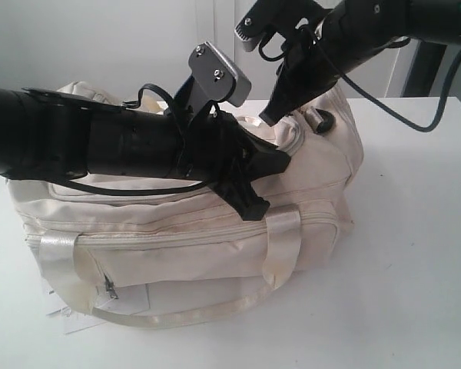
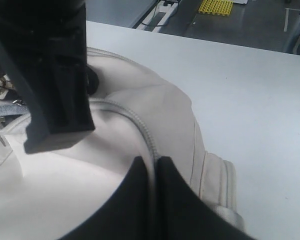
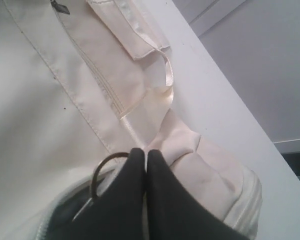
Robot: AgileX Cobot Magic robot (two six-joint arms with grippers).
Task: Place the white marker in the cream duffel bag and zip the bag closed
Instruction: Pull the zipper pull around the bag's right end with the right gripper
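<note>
The cream duffel bag [image 1: 215, 246] lies on its side on the white table [image 1: 415, 269]. My left gripper [image 1: 283, 161] reaches across its top and is shut on a raised fold of bag fabric along the top zipper [image 2: 140, 125]. My right gripper [image 1: 267, 118] comes down from the upper right onto the bag's far end, jaws shut. In the right wrist view a dark metal ring [image 3: 102, 167] sits against one finger; I cannot tell whether anything is pinched. The right gripper shows as a black block [image 2: 55, 100] in the left wrist view. The white marker is hidden.
Shiny strap handles [image 1: 284, 238] hang down the bag's front. A white paper tag [image 1: 73, 319] lies under its left corner. A side-pocket zipper pull [image 1: 110, 288] hangs low left. Both arms and a black cable [image 1: 384, 108] cross above the bag.
</note>
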